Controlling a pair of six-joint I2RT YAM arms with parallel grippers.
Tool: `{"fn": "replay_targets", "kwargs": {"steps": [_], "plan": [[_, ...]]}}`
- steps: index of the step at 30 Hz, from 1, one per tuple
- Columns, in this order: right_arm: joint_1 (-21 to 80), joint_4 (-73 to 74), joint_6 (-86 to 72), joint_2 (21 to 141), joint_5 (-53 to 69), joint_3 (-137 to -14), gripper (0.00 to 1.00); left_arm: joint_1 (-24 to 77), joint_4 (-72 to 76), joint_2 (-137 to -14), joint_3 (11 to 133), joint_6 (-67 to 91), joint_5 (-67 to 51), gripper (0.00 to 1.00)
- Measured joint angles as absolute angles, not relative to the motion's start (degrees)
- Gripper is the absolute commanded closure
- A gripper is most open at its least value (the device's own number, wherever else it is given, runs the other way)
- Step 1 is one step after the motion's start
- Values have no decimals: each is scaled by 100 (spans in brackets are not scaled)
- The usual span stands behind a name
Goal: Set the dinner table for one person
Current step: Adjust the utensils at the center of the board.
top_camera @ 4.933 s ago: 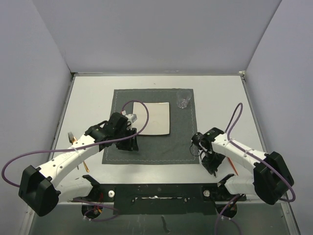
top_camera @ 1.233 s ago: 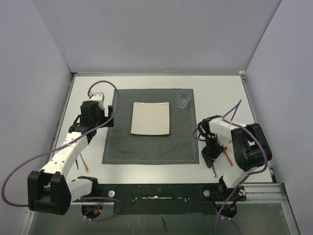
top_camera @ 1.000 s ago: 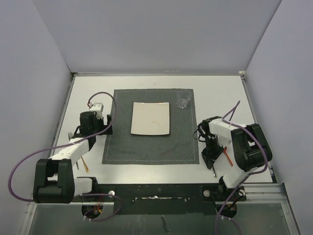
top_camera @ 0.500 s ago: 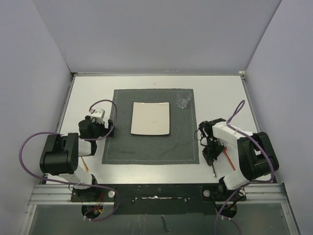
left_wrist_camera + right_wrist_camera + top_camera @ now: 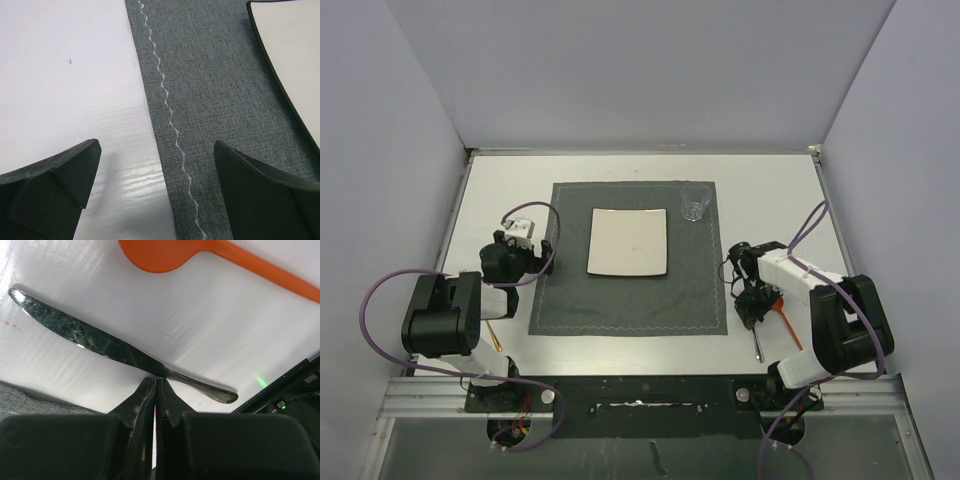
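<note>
Dinner table [image 5: 770,190] — white, flat, black front rail | L pincer [image 5: 156,165] wide apart | R pincer [image 5: 155,390] closed

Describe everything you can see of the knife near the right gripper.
The knife is one piece of shiny, smudged metal, lying flat on the white table just off the placemat. An orange spoon lies beside it, not touching. The shut right gripper points at its neck, between blade and handle; contact cannot be told.

Top camera overlooks the dinner table [image 5: 500,190]; wrist cameras look closely at placemat [image 5: 215,100], knife [image 5: 100,345].
</note>
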State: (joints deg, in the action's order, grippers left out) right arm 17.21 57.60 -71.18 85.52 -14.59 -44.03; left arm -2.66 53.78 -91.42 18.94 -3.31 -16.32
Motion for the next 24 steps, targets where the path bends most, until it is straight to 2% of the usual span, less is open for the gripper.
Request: {"fn": "replay_targets", "kwargs": {"steps": [24], "plan": [[1638,6742,-8514,8849,-1466,-4397,100,-266,5382,-9142,1892,-331,-1632,2]]}}
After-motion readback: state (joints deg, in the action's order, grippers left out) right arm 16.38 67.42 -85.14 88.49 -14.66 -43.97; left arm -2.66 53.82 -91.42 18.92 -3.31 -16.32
